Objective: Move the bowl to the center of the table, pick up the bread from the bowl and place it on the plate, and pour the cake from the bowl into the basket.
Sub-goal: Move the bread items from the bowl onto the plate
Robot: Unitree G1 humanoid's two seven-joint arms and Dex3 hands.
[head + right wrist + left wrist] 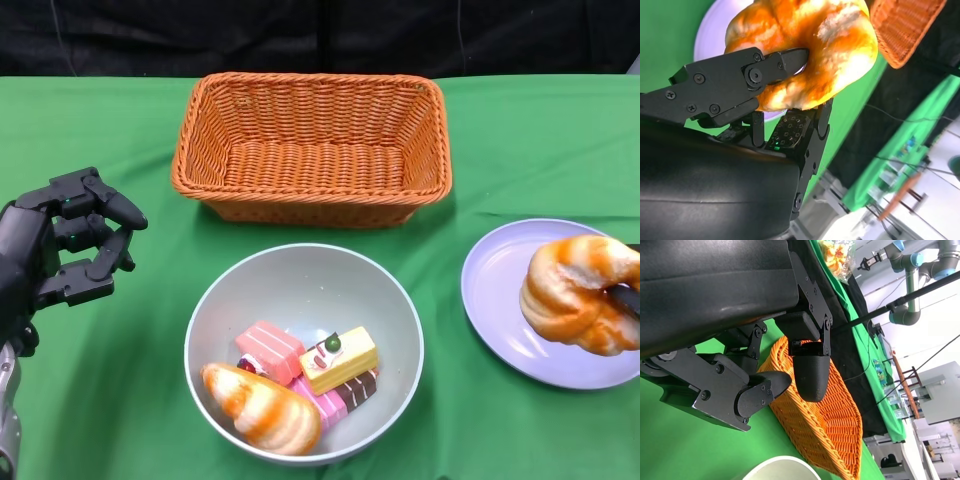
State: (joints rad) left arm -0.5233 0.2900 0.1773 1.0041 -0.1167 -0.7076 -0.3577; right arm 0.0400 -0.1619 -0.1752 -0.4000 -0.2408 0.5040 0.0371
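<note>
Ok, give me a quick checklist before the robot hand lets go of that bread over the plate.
1. Twisted golden bread gripped by the right robot hand: ok.
2. Bread over the round lavender plate: ok.
3. Bread resting on the plate: not yet.
4. Grey round bowl near table centre, in front of the orange wicker basket: ok.
5. Second bread roll out of the bowl: not ok, it lies in the bowl beside the cake pieces.
6. Left robot hand holds nothing, clear of the bowl: ok.
</note>
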